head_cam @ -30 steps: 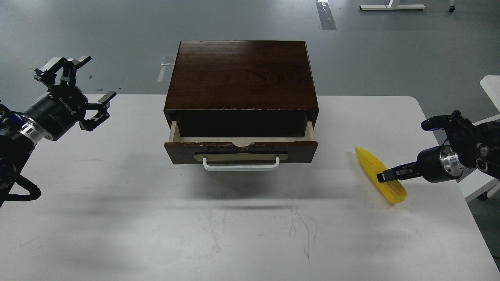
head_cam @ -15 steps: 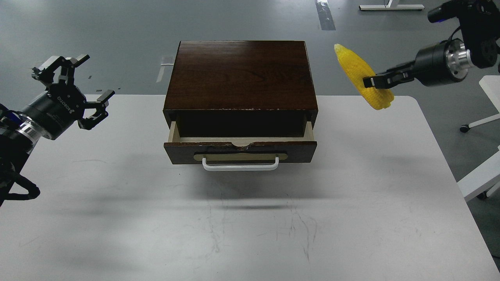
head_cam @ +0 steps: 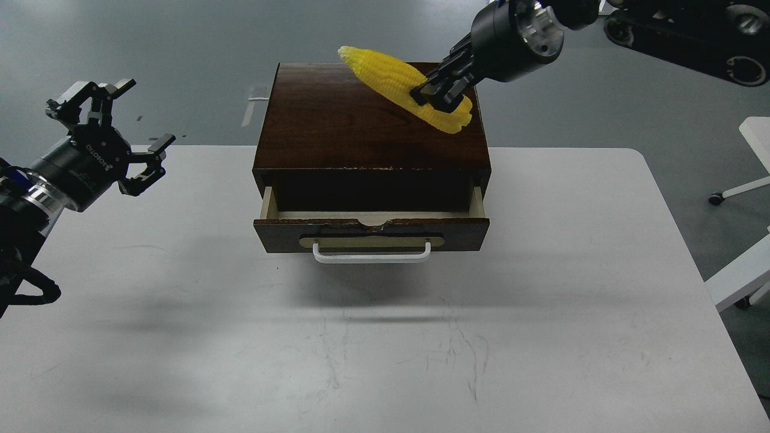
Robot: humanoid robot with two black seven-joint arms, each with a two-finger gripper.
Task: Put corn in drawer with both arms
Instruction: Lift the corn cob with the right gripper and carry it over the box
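Note:
My right gripper (head_cam: 434, 95) is shut on the yellow corn (head_cam: 394, 81) near its blunt end and holds it in the air above the back right part of the brown box's top (head_cam: 361, 126); the corn's pointed end aims up and left. The drawer (head_cam: 371, 233) stands partly pulled out toward me, with its brown front, brass-coloured plate and white bar handle (head_cam: 371, 257); its pale inner sides show and I see nothing inside. My left gripper (head_cam: 117, 135) is open and empty, raised above the table's left side, well apart from the box.
The box stands at the back middle of the white table (head_cam: 385, 337). A white piece of furniture (head_cam: 743, 270) sits off the table's right edge. Grey floor lies behind the table.
My right arm has lifted the corn off the table's right side, swung it up and leftward, and now holds it over the box's top. The left arm has barely moved.

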